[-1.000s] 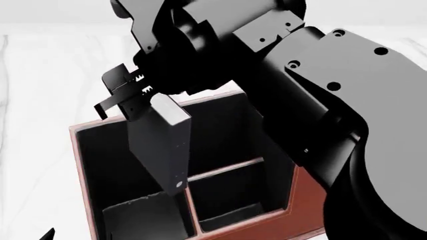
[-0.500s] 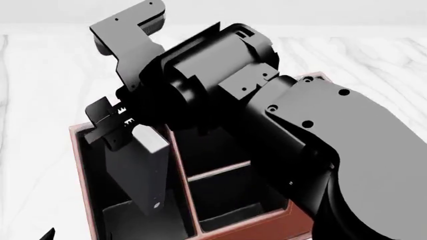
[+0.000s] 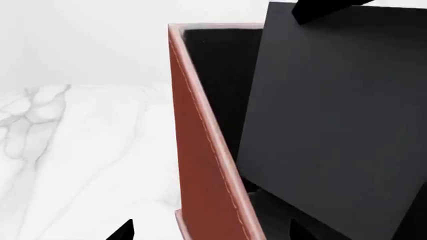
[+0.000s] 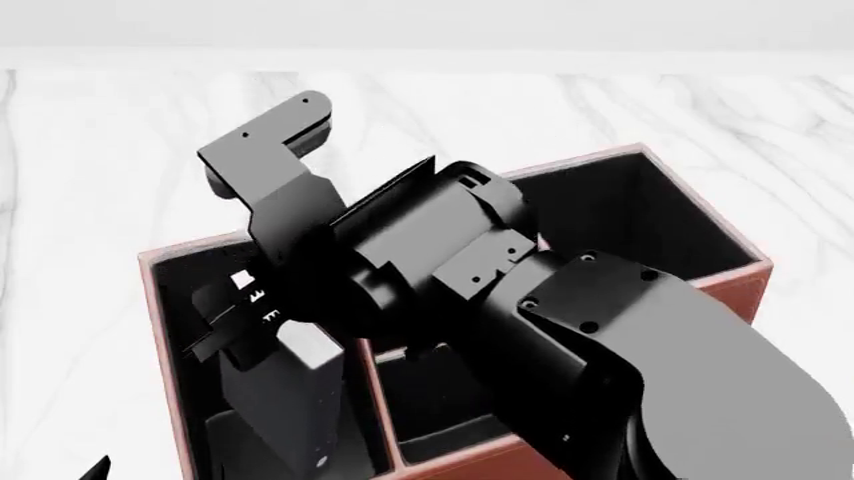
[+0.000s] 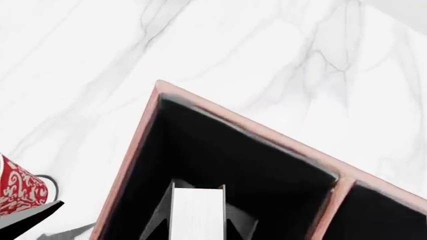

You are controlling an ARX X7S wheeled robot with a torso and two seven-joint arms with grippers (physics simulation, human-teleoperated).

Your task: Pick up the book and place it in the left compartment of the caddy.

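Book (image 4: pixel 287 395) first, nearest the robot's head: it stands on end, tilted, lower end already down inside the caddy's left compartment (image 4: pixel 187 310), long axis running from the floor of that bay up toward the right gripper (image 4: pixel 240 325), which is closed on its upper end. From the right wrist view the white page edges (image 5: pixel 195 212) face up at the camera, between the black covers. To do this well, I'd judge the arm should go on straight down, keeping the book parallel to the bay's long walls and off the divider beside it, and release only once the lower end rests on the floor. Beyond the book the caddy (image 4: pixel 727 285) stretches away to its taller bay. Left gripper: only dark tips show at the edge of its own view, so I cannot tell its state. Farther off, a red mug (image 5: pixel 20 192) sits on the marble table (image 4: pixel 107 160)
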